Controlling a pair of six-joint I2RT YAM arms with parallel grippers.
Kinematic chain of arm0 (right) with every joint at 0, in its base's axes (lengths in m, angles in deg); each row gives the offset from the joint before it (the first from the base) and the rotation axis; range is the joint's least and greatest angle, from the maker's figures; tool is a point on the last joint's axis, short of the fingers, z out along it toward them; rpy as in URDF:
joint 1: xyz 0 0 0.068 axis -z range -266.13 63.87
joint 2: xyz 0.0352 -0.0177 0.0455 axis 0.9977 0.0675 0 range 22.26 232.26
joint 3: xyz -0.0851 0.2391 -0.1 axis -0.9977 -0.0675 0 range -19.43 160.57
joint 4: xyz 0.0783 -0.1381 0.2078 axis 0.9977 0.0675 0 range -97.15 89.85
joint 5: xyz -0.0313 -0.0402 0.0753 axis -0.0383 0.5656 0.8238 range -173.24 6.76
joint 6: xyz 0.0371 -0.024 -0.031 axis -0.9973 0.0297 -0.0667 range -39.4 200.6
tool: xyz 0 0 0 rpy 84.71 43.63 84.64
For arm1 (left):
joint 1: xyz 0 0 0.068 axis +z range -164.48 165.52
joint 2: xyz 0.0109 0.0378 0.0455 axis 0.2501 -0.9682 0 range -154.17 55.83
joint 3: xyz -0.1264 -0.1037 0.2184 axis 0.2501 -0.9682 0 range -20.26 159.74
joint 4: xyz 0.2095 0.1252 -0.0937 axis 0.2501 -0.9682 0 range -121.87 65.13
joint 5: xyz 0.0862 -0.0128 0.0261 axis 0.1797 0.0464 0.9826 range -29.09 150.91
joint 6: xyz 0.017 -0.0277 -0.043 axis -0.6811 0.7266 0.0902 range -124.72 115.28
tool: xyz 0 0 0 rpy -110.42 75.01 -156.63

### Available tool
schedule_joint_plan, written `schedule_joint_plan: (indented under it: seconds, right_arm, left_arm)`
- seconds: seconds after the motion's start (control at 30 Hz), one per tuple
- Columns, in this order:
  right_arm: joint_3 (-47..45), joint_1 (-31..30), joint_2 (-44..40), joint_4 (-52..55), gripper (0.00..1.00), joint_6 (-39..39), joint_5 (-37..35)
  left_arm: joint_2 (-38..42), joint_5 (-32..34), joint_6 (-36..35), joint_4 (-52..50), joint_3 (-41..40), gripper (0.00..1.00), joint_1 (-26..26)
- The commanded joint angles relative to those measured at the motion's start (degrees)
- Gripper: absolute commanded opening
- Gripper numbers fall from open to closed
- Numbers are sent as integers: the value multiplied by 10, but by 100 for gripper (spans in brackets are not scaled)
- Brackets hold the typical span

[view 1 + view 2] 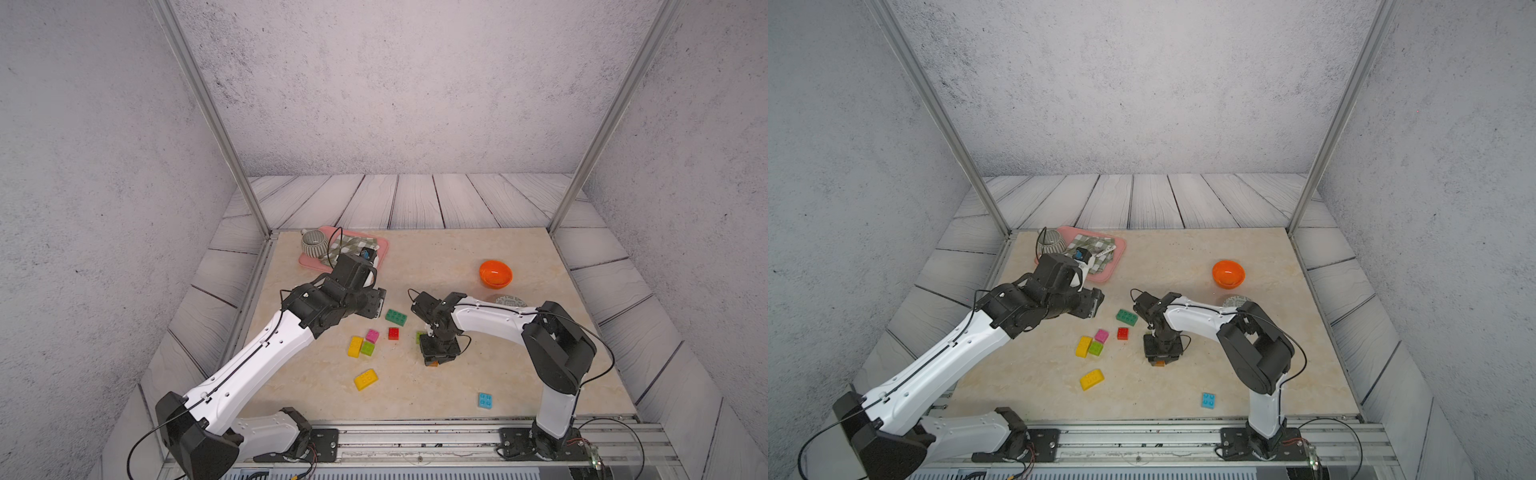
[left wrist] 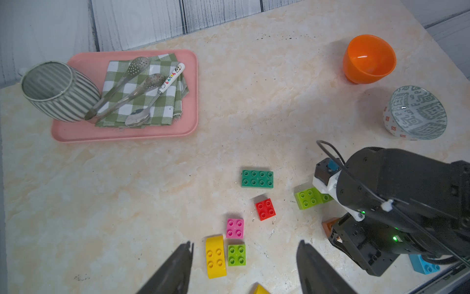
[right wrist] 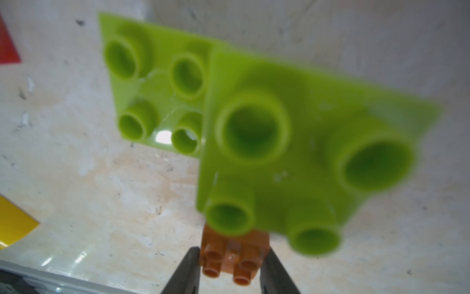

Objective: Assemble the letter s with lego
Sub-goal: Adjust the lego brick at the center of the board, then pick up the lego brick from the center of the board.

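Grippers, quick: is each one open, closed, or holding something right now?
Left gripper: open, holding nothing.
Right gripper: closed on the orange brick.

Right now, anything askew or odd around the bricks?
Nothing spilled or broken. One oddity: beside the right end effector, one lime studded plastic brick looks stepped above its lime neighbour, not flush, and overlaps the small orange-brown brick between the fingers.

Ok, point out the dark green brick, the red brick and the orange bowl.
dark green brick (image 1: 395, 317), in a top view, studded top centre.
red brick (image 1: 393, 333), in a top view, studded top centre.
orange bowl (image 2: 368, 63), left wrist view, inner wall.
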Motion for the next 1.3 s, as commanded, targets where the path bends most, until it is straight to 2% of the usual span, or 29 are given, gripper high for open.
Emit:
schedule_joint_plan:
  seconds: [0.0, 0.17, 0.27, 0.37, 0.57, 0.67, 0.73, 0.87, 0.97, 1.07, 1.27]
  right_arm:
    - [17, 0, 2, 23, 53, 4, -8]
    - [51, -7, -35, 79, 70, 3, -53]
    - [77, -15, -60, 113, 72, 4, -70]
    - [127, -39, -48, 150, 72, 2, -73]
    - [249, -127, 53, 153, 74, -6, -67]
    - [317, -169, 115, 161, 79, 5, -70]
    - [365, -192, 158, 171, 84, 13, -67]
    - [441, -221, 227, 200, 93, 39, -65]
    - [458, -230, 239, 214, 94, 106, -95]
    - [418, -230, 202, 190, 90, 227, -102]
    - [254, -230, 61, 67, 88, 491, -55]
  left_arm:
    - [5, -2, -2, 0, -5, 71, 6]
    - [19, 6, 1, -9, 10, 73, 7]
    - [37, 19, 5, -18, 26, 73, 7]
    - [62, 44, 14, -28, 42, 73, 8]
    - [149, 158, 58, -31, 44, 71, 8]
    - [214, 216, 74, -20, 29, 70, 9]
    - [246, 237, 79, -17, 25, 69, 9]
    - [262, 247, 79, -33, 26, 69, 9]
    - [268, 242, 82, -38, 20, 69, 9]
    - [274, 238, 85, -39, 13, 70, 9]
    - [277, 236, 91, -38, 7, 69, 9]
